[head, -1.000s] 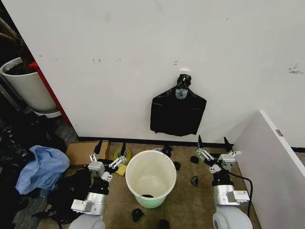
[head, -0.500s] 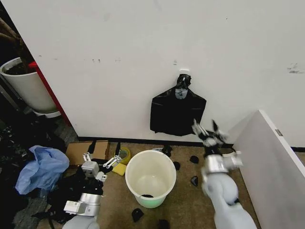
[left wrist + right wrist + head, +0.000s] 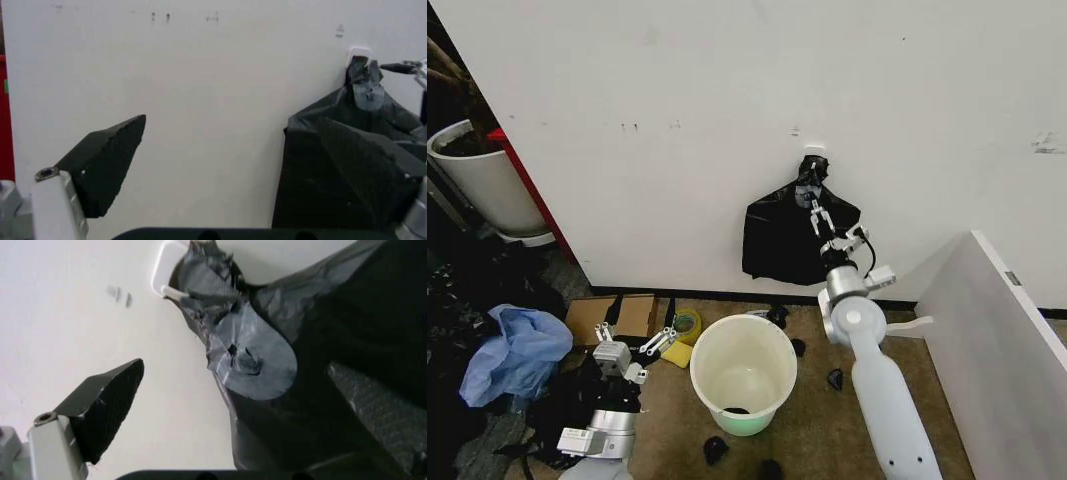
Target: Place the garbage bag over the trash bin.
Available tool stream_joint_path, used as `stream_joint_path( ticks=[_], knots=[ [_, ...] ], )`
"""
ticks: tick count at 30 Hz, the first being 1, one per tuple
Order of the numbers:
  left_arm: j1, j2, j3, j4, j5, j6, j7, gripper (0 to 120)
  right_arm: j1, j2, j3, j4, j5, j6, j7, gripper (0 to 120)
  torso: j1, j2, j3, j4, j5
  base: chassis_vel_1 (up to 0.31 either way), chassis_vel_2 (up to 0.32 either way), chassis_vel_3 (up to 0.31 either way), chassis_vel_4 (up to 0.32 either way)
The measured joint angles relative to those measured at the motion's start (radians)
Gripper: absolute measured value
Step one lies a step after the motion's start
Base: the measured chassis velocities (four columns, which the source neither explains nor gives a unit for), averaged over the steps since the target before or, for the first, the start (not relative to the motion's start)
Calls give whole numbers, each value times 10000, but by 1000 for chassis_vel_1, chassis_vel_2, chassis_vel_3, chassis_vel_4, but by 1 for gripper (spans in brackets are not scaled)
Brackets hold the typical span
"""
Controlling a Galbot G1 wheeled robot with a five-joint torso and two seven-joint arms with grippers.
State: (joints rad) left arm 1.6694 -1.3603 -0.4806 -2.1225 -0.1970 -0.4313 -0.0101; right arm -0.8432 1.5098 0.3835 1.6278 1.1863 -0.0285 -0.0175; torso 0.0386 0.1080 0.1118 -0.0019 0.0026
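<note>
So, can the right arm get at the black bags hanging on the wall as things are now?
Probably yes. The right tool is raised in front of the hanging black bags, fingers open, just below the white clip. Nothing stands between them. The left tool waits raised beside the trash bin.

Bag (image 3: 792,240): black, glossy, crinkled, hanging flat on wall from white clip. Bin (image 3: 743,373): white, round, upright, open, on floor below.

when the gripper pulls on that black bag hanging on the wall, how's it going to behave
The bag hangs in creased folds, so it is probably floppy and light. Its glossy film may slip between the open right gripper's fingers. Bunched under the white clip, it might tear or snag.
</note>
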Motion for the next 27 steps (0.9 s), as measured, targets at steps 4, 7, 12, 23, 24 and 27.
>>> stream_joint_path(
  ticks=[4, 7, 12, 23, 24, 27],
  knots=[
    [-12, -30, 37, 143, 84, -42, -43, 100, 322, 70, -25, -531, -123, 44, -158, 100, 0, 0, 0, 0, 0, 0, 0, 0, 0],
    [-46, -37, 49, 255, 132, -78, -61, 100, 464, 102, -26, -766, -159, 100, -288, 100, 0, 0, 0, -1, 0, 0, 0, 0, 0],
    [-101, -19, 52, 398, 152, -132, -134, 100, 786, 201, -6, -1111, -317, 295, -622, 85, 0, 0, -1, 0, -1, 0, 0, 0, 0],
    [-126, 60, 27, 495, 145, -238, -304, 100, 766, 349, 7, -1119, -562, 597, -935, 52, 0, 0, -1, 0, 0, 0, 0, 0, 0],
    [-140, 90, 26, 526, 132, -261, -332, 100, 705, 372, -10, -1113, -702, 645, -971, 42, 0, 0, -1, 0, 0, 0, 0, 0, 0],
    [-186, 129, 42, 576, 121, -273, -361, 100, 668, 391, -29, -1121, -904, 761, -991, 31, 0, 0, -1, 0, 0, 0, 0, 0, 0]
  ],
)
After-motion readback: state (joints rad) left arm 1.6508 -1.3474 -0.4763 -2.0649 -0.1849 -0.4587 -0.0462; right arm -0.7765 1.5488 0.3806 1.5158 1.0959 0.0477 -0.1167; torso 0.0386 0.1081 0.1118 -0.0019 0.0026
